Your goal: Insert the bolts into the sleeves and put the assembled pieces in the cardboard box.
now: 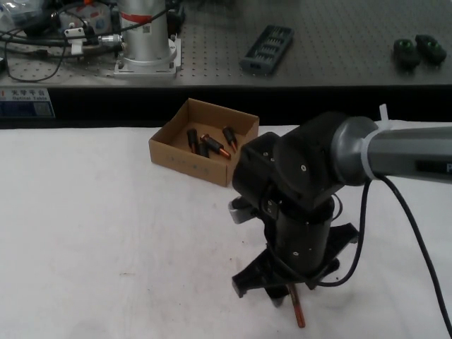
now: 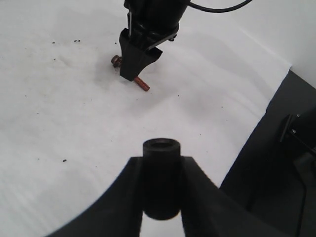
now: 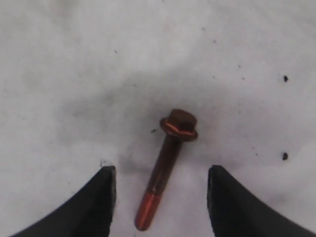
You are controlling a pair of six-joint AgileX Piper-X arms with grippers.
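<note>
Copper-toned bolt (image 3: 165,173) lying flat on the matte white bench cover (image 3: 59,74), dead between the spread jaws of the right gripper (image 3: 160,170), flanged hex head just past the tips, threaded end back inside. Best to drop straight down and close on the smooth shank, not the threads, keeping it square. Round and slick, so probably keen to roll if nudged by one finger first. Left gripper (image 2: 162,160) pinching the black sleeve (image 2: 161,148), open bore poking beyond the tips. Cardboard box (image 1: 176,162) well clear of both, black-and-copper pieces (image 1: 212,145) inside.
</note>
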